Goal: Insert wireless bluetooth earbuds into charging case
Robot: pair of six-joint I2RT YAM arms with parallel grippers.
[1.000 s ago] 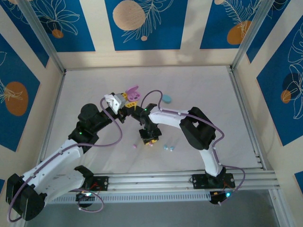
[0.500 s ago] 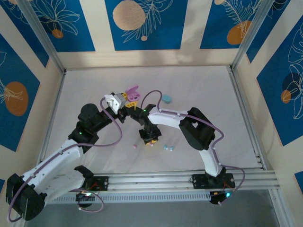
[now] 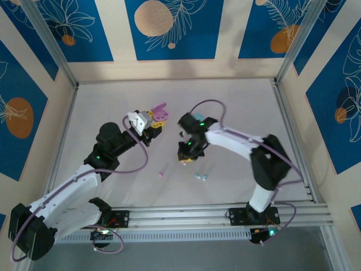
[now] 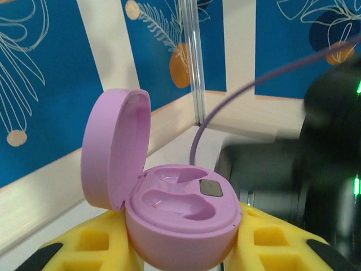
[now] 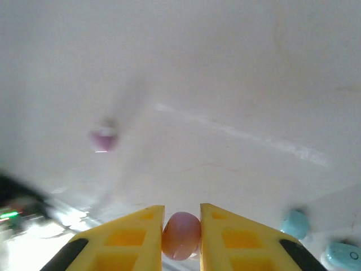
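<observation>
The left gripper (image 3: 154, 120), at about 10 o'clock from the table (image 3: 242, 101) centre, was clamped on the pink case (image 4: 180, 220), a yellow finger on each flank. This appeared meant to present the case raised and steady as a receptacle. Its lid (image 4: 113, 152) stood hinged back toward 10 o'clock in the left wrist view, and the two sockets faced upward, both apparently empty. The case's long axis ran between the fingers, pointing away from the gripper. The right gripper (image 3: 185, 159), near the table centre, was drawn in narrow on a pink earbud (image 5: 181, 234), pinched at the very fingertips and lifted off the surface, judged ready for carrying toward the case at its 10 o'clock. The bud looked nearly round there, and its long axis and stem direction could not be determined. A second pink earbud (image 3: 161, 174) lay loose at 7 o'clock of that gripper, and two teal earbuds (image 3: 201, 176) at 5 o'clock.
</observation>
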